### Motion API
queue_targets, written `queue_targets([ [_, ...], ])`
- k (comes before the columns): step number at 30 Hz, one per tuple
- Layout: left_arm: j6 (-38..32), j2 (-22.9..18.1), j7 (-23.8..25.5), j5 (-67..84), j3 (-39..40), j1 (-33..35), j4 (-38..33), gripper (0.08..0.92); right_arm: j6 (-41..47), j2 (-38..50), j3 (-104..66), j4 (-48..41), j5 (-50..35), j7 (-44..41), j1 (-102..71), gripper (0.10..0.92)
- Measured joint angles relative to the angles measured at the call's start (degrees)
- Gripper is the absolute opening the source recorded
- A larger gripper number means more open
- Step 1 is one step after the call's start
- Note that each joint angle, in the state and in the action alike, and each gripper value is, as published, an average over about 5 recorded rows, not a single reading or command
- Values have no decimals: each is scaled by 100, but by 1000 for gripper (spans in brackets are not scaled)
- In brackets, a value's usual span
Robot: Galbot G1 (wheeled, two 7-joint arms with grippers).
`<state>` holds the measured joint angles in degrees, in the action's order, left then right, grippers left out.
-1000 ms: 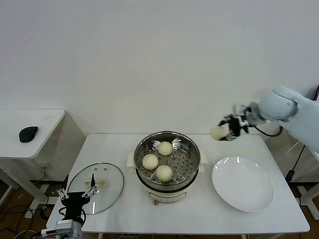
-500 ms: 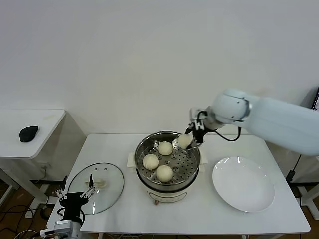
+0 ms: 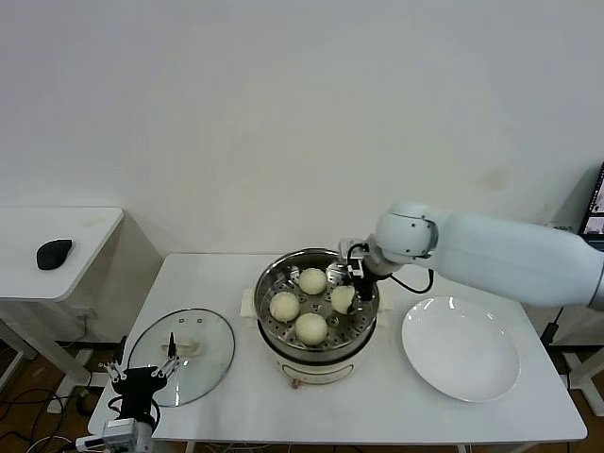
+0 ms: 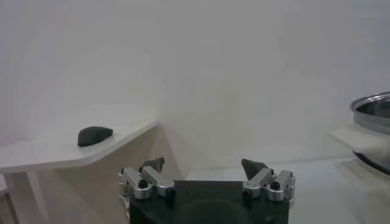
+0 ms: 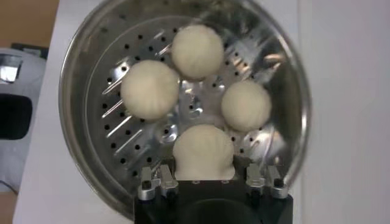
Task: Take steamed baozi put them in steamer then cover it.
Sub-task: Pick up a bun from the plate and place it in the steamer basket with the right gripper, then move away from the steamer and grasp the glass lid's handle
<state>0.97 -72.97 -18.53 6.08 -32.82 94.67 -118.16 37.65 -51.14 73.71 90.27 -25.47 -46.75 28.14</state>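
The steel steamer (image 3: 274,276) stands mid-table on its cream base. Three baozi (image 3: 312,280) (image 3: 284,306) (image 3: 310,327) lie on its perforated tray. My right gripper (image 3: 347,289) reaches down into the pot and is shut on the fourth baozi (image 3: 343,299), low over the tray's right side. In the right wrist view that baozi (image 5: 203,151) sits between my fingers (image 5: 152,181), and the other three lie beyond it. The glass cover (image 3: 209,359) lies flat on the table left of the steamer. My left gripper (image 3: 142,374) is parked open at the table's front left corner.
A flat white plate (image 3: 461,349) lies right of the steamer. A higher side table (image 3: 85,226) to the left carries a black object (image 3: 54,253). The left wrist view shows that object (image 4: 94,135) and the steamer's rim (image 4: 373,102).
My right gripper carried the baozi from high at the right, over the steamer's far rim, and down into the pot. The left arm has not moved.
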Motion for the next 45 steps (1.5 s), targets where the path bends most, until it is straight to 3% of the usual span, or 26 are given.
queue_targets([
  [8,-1,-8,0,0,-9,-7,-3,823,-6,-123,-53,-154,223,6,-223,614],
  [17,-5,-14,2,5,-39,-9,24,823,1,1,-248,-37,185,7,-201,813],
  [23,-9,-2,26,24,-34,-51,61,823,-37,351,-591,259,-26,240,-196,823],
  [28,-16,13,63,23,-16,-83,84,823,-231,869,-1077,641,-409,1005,-566,823],
  [38,-56,-26,92,-13,29,-74,95,823,-1481,1719,-3469,1339,-592,2827,-3240,823],
  [45,-171,-81,157,-151,113,-31,157,823,-2569,1237,-6113,1509,75,3359,-5894,823],
])
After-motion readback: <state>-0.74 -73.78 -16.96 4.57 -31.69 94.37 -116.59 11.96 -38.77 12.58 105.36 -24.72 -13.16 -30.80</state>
